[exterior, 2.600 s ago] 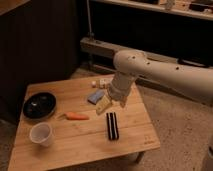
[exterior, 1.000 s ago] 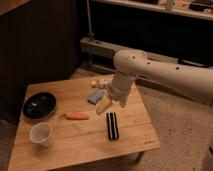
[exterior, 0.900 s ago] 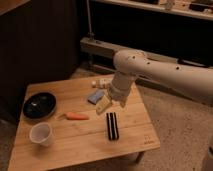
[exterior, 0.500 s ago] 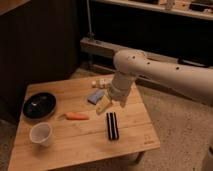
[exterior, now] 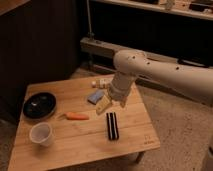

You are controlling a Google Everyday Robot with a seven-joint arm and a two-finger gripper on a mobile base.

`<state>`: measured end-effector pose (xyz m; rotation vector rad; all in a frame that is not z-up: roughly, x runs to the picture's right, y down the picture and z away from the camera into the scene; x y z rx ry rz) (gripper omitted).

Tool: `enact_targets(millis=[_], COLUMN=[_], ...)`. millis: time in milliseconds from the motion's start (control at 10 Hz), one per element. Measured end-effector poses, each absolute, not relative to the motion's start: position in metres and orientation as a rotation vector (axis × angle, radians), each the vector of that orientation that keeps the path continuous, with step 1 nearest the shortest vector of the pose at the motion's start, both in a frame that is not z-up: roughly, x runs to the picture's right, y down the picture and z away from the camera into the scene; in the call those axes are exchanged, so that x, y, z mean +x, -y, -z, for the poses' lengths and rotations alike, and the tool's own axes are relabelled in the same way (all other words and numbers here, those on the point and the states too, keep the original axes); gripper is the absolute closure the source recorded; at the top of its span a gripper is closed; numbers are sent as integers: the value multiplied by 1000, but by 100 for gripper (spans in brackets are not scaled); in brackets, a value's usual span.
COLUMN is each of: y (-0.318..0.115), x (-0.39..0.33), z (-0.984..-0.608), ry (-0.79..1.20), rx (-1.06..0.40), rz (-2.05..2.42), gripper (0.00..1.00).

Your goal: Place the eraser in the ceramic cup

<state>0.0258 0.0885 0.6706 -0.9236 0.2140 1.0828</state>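
Note:
The eraser (exterior: 112, 125), a long black block with pale lengthwise stripes, lies flat on the wooden table (exterior: 75, 145) right of centre. The ceramic cup (exterior: 41, 134), small, white and round, stands upright near the table's front left. My gripper (exterior: 103, 107) hangs at the end of the white arm, well above the table and a little behind and left of the eraser, apart from it. It holds nothing that I can see. The cup is far to the gripper's left.
A black bowl (exterior: 39, 105) sits at the left. An orange carrot (exterior: 76, 116) lies between bowl and eraser. A small blue pad (exterior: 95, 96) and a small pale object (exterior: 100, 83) lie behind the gripper. The table's right edge is close to the eraser.

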Motion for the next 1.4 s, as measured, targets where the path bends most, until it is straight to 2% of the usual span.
enact_targets(millis=[900, 1200, 1400], y=[-87, -53, -25], x=[29, 48, 64], z=[-669, -655, -638], ry=[-218, -197, -235], rx=[-911, -827, -654], rz=[-1095, -1188, -1260], gripper=[20, 20, 20])
